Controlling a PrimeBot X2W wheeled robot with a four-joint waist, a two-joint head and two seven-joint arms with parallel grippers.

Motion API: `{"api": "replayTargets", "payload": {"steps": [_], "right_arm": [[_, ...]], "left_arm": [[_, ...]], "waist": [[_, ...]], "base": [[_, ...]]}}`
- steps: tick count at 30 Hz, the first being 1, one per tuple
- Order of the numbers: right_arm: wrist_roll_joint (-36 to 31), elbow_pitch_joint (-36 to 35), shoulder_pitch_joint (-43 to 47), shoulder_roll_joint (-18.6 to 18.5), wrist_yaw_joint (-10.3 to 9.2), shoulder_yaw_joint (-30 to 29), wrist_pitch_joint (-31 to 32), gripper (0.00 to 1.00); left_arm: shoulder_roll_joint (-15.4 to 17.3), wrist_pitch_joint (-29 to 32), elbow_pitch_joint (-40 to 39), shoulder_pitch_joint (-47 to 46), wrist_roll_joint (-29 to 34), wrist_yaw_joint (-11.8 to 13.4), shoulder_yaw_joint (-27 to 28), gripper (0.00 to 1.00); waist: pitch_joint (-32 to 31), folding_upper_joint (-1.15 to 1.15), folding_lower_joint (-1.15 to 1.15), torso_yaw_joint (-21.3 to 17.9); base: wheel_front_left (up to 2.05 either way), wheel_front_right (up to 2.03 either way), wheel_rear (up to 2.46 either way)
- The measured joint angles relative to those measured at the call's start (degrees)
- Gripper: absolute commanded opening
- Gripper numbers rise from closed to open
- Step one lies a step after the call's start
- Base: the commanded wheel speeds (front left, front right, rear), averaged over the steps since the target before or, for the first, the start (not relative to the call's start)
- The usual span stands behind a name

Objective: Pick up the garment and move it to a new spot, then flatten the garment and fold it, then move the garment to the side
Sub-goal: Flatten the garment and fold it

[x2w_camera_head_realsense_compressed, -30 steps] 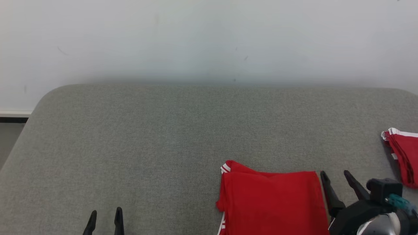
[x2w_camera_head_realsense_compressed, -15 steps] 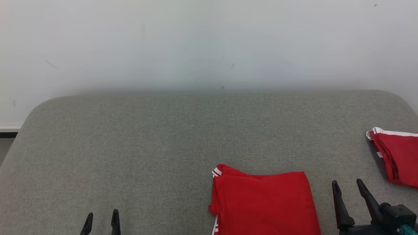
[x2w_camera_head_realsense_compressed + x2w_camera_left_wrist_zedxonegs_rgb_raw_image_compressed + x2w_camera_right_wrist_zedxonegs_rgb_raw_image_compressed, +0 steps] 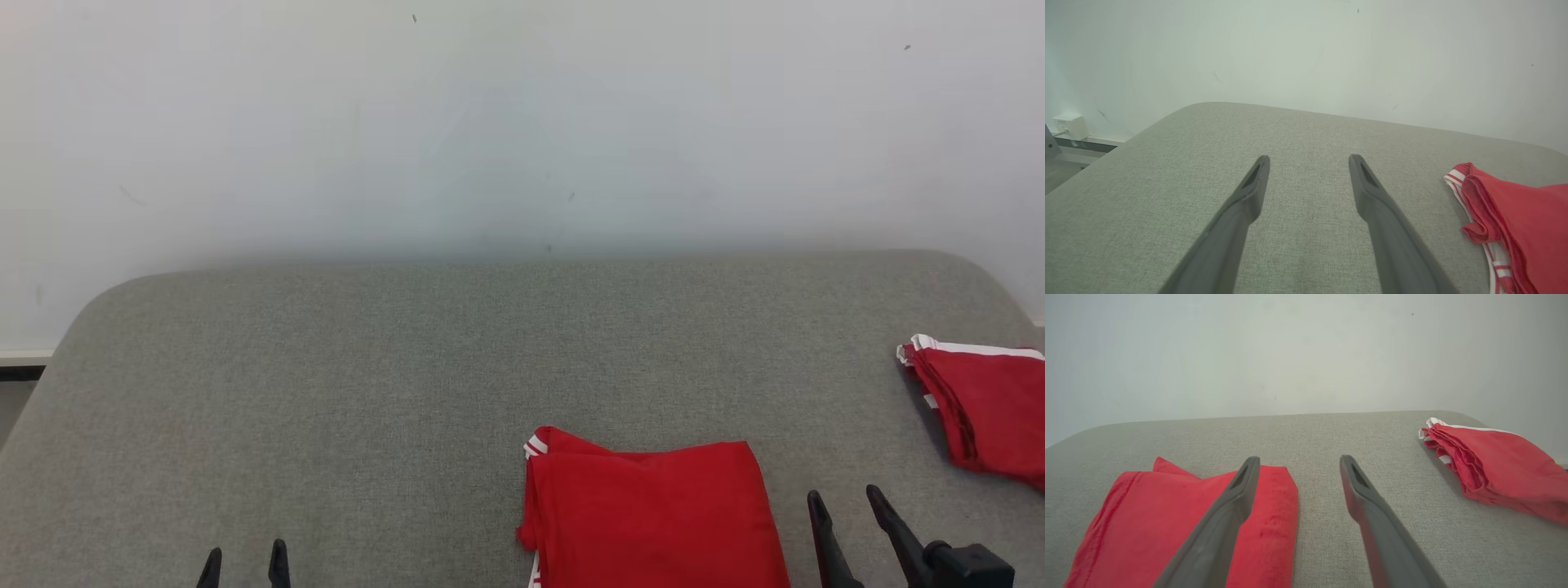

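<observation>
Nearest: left gripper [image 3: 245, 562] at lower left, jaws apart with nothing between them, over bare grey padded table [image 3: 367, 392]. Right gripper [image 3: 843, 495] at lower right, jaws apart and empty, just right of the folded red garment [image 3: 653, 514] with a gap to it in the head view. Garment lies flat on the table, near edge, right of centre, white-striped trim showing at its far left corner. Farther right and well apart, a second red garment [image 3: 976, 408] with white trim sits folded by the table's right edge, white wall [image 3: 522, 122] behind.
</observation>
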Motion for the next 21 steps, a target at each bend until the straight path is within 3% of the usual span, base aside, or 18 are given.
{"api": "replayTargets", "payload": {"steps": [21], "right_arm": [[-1.45, 2.37, 1.03, 2.72, 0.0, 0.66, -0.67, 1.0]], "left_arm": [[-0.22, 0.0, 1.82, 1.26, 0.97, 0.0, 0.53, 1.0]], "waist": [[-0.54, 0.0, 0.01, -0.48]], "base": [[0.0, 0.0, 0.0]]}}
